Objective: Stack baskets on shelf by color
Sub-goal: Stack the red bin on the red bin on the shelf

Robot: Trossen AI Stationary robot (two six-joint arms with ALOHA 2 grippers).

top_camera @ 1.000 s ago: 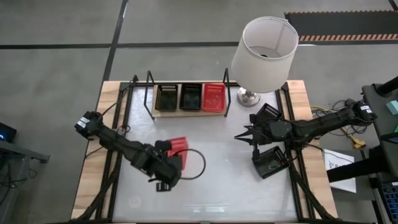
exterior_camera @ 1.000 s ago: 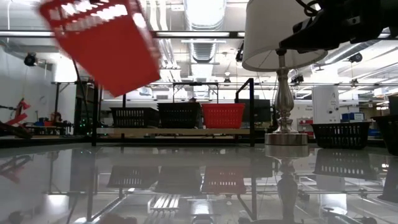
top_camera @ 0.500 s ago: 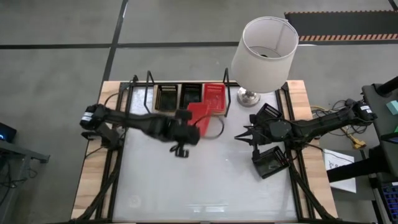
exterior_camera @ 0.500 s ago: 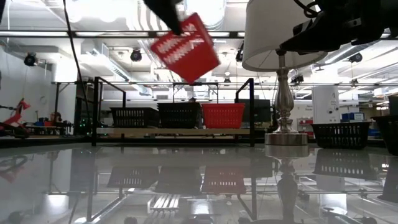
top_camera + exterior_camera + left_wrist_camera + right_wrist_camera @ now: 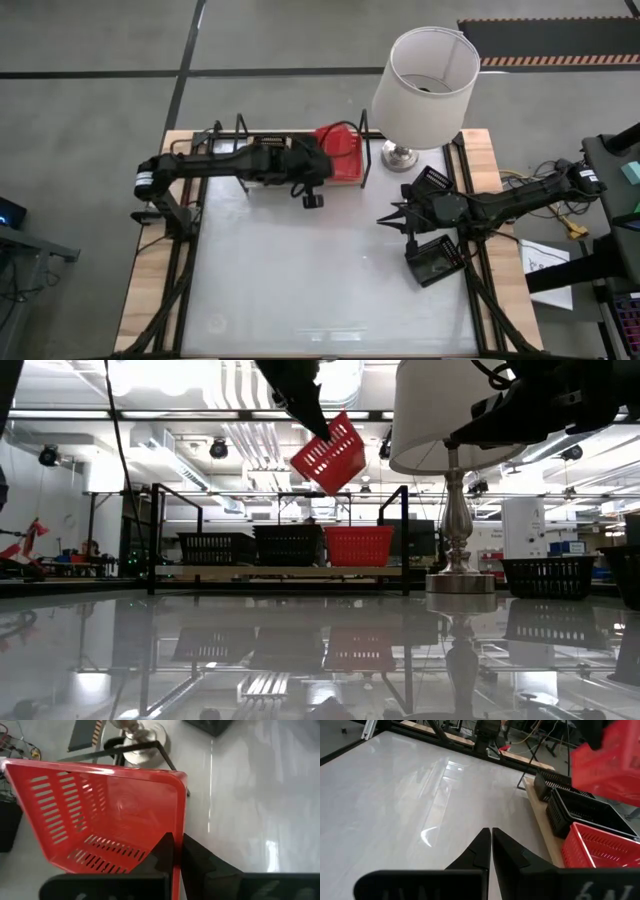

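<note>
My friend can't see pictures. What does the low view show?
The left gripper holds a red basket tilted in the air above the shelf, where two black baskets and one red one sit in a row. A lamp stands beside it.

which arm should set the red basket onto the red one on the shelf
Left. The left gripper already grips the held red basket by its wall, in the air above the shelf's red basket. The right gripper is shut and empty, off by the lamp.
</note>
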